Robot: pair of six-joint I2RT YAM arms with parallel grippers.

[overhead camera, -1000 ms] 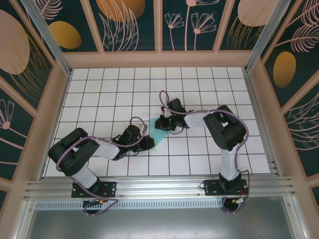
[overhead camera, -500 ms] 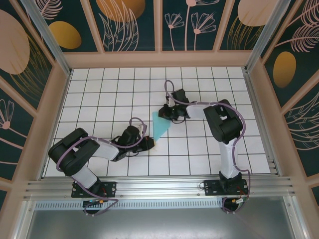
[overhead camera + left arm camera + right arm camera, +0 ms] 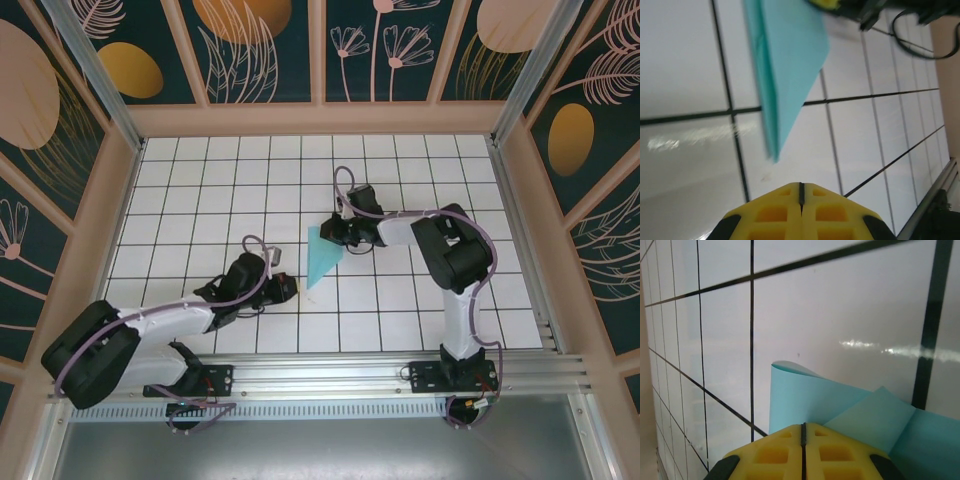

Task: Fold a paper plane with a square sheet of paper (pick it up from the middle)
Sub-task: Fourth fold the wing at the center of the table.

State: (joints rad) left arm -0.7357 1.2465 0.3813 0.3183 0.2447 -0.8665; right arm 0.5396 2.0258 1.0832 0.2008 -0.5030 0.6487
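Note:
The square sheet of paper (image 3: pixel 322 255) is turquoise and folded into a narrow triangle, its point towards the near left. My right gripper (image 3: pixel 333 233) is shut on the wide far end. In the right wrist view the paper (image 3: pixel 840 405) curls up from between the closed yellow fingers (image 3: pixel 803 426). My left gripper (image 3: pixel 291 289) is shut and holds nothing, just short of the paper's point. In the left wrist view the paper (image 3: pixel 785 55) tapers to a tip a little ahead of that gripper (image 3: pixel 801 186), apart from it.
The floor is white tile with black grid lines (image 3: pixel 400 300), walled on three sides by patterned panels (image 3: pixel 320 50). An aluminium rail (image 3: pixel 320 375) runs along the near edge by the arm bases. The right arm's cable (image 3: pixel 920 35) loops over the tiles.
The right gripper has carried the paper's wide end a little farther back and right. The left arm has swung up and out to the left, its gripper drawn slightly back from the paper's point.

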